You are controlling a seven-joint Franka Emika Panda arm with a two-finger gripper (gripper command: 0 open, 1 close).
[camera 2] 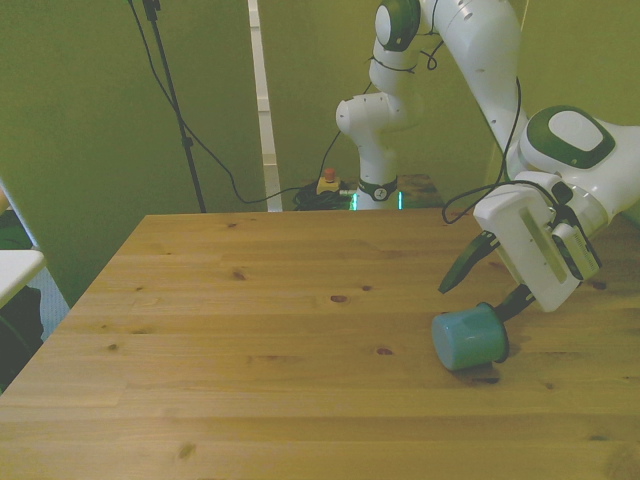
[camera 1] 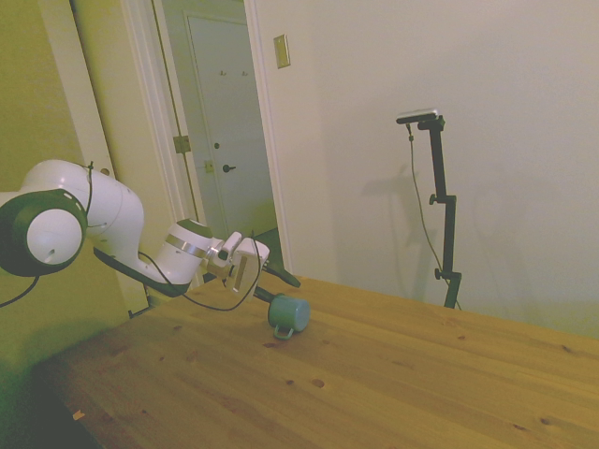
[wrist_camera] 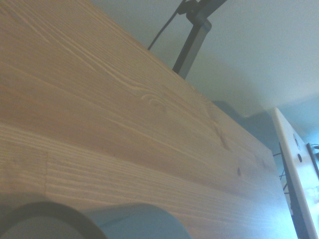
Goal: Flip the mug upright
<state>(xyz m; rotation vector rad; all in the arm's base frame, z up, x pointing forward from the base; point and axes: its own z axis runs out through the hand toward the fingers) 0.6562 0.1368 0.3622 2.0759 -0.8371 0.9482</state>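
Mug (camera 2: 469, 337) lies on its side between the wide-open, empty tool's (camera 2: 485, 289) fingertips.

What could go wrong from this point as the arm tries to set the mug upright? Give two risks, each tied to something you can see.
1. The mug lies on its side on the smooth table, so a nudge could send it rolling.
2. The gripper is open, with one finger near the mug's rim and the other finger well apart. Closing like this could miss or push the mug aside.
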